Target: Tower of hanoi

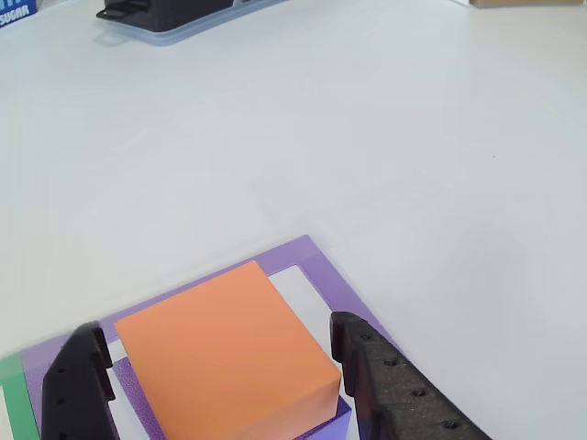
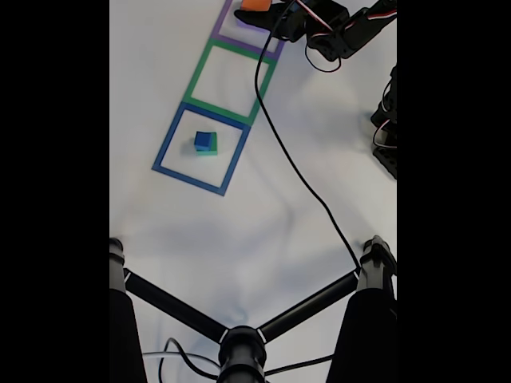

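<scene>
while pincer (image 1: 220, 380) straddles one orange block (image 1: 229, 353) unclenched, one blue cube (image 2: 205, 140) tops one green block (image 2: 207, 150).

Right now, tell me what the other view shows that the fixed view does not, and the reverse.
Other view alone: the gripper open, its fingers on either side of the orange block, which sits on the purple slab, and a dark container far off.

Fixed view alone: the blue cube on the green block inside the blue tape square, the empty green tape square, and a black tripod.

Both: the orange block and the white table.
</scene>
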Robot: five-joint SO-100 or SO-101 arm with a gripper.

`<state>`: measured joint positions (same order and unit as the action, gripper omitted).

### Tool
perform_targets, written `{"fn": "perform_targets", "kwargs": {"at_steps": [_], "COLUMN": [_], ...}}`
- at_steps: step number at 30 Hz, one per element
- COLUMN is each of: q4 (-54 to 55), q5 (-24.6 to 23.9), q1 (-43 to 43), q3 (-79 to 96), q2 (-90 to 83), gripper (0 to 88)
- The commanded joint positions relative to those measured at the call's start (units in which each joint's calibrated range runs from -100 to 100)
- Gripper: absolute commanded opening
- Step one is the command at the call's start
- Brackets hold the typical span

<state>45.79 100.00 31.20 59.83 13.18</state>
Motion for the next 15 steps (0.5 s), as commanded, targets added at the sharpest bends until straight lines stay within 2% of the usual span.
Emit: {"fn": "perform_targets", "kwargs": {"at_steps": [1, 15], "q4": [1.28, 1.04], "q5": [0.0, 0.0], "q1": [-0.66, -1.19], "q3": [0.1, -0.08], "q2": [-0.36, -0.12], "gripper": [23.3, 14.7]}}
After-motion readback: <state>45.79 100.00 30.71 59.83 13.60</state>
